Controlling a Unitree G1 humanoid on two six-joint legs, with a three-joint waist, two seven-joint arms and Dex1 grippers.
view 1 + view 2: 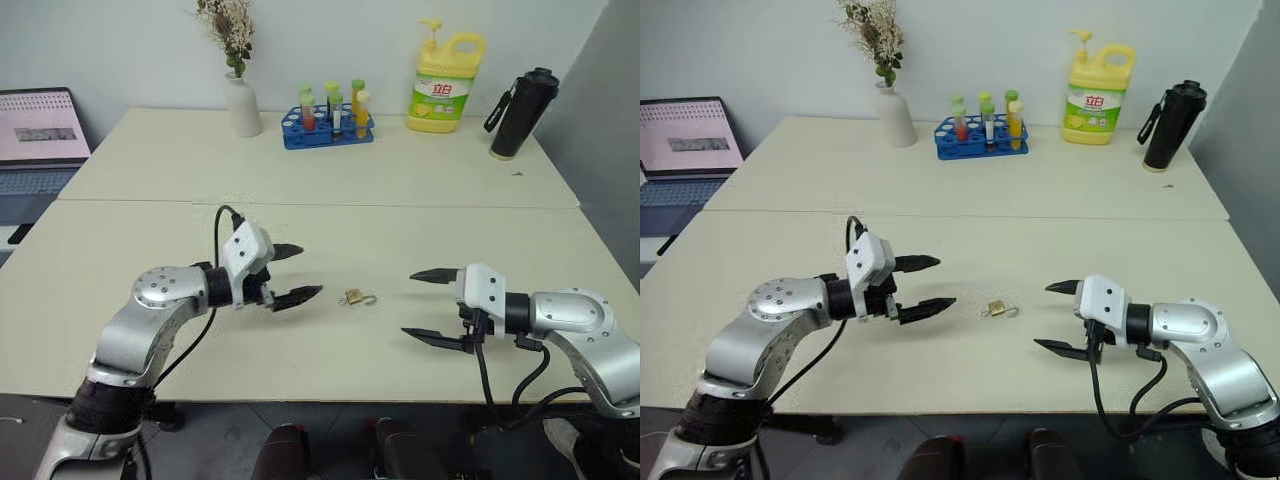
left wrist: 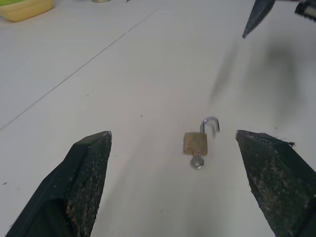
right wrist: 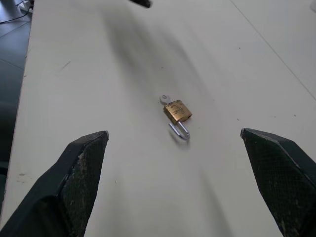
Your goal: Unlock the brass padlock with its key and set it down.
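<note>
The brass padlock (image 1: 353, 296) lies flat on the pale table (image 1: 300, 200), midway between my two grippers and touching neither. In the left wrist view its silver shackle (image 2: 210, 123) looks free at one end. The key (image 2: 197, 162) sticks out of the opposite end of the body, seen also in the right wrist view as the key (image 3: 164, 99) beside the padlock (image 3: 177, 111). My left gripper (image 1: 310, 270) hovers open and empty a short way left of the lock. My right gripper (image 1: 408, 303) hovers open and empty to the lock's right.
Along the table's far edge stand a white vase (image 1: 242, 105), a blue rack of tubes (image 1: 328, 128), a yellow detergent bottle (image 1: 446, 82) and a black flask (image 1: 522, 112). A laptop (image 1: 35, 140) sits off to the left. A seam (image 1: 400, 206) crosses the table behind the lock.
</note>
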